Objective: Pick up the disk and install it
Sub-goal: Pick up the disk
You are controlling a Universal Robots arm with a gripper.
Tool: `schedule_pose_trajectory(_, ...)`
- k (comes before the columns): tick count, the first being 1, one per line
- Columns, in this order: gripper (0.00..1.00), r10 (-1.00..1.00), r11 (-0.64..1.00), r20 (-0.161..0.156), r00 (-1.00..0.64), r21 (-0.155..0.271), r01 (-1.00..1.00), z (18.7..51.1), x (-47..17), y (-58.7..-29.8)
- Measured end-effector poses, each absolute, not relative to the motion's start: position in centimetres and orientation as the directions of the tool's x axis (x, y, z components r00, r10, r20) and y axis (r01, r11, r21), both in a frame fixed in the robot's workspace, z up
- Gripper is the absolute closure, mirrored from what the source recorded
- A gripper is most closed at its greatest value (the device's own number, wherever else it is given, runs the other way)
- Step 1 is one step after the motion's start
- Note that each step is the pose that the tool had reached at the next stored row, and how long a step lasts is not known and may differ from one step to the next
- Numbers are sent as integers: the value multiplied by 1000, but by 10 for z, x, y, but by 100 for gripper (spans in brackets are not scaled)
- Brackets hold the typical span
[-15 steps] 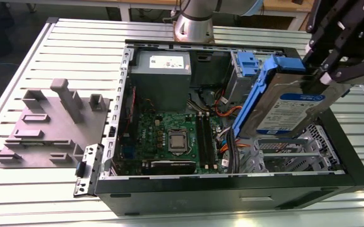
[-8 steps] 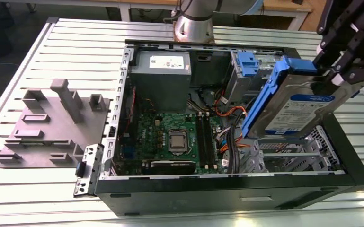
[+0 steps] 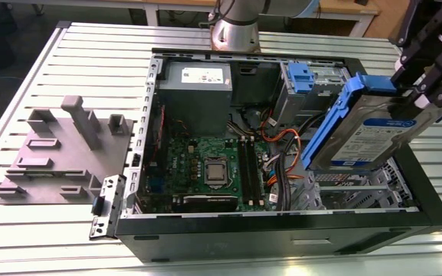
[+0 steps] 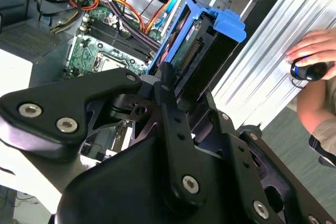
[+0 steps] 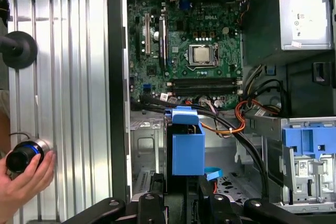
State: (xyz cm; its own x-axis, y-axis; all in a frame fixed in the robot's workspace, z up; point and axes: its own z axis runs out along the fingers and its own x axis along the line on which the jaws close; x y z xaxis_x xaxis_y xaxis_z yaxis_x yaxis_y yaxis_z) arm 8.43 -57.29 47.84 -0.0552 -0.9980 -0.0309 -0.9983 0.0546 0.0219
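While the slatted bench carries the open computer case, the disk hangs tilted (quite steeply) above the case's corner on the exterior view's right, pinched at its upper end by the tool.

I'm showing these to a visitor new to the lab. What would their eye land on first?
The disk, blue-railed, hangs tilted in the gripper above the open computer case at the exterior view's right. Inside lies the green motherboard. In the first wrist view a person's hand holds a small dark knob.
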Motion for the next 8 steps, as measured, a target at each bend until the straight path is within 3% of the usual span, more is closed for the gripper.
schedule_pose_trajectory(8, 65, -998, 55, -31, -55, 22, -998, 474, 92, -576)
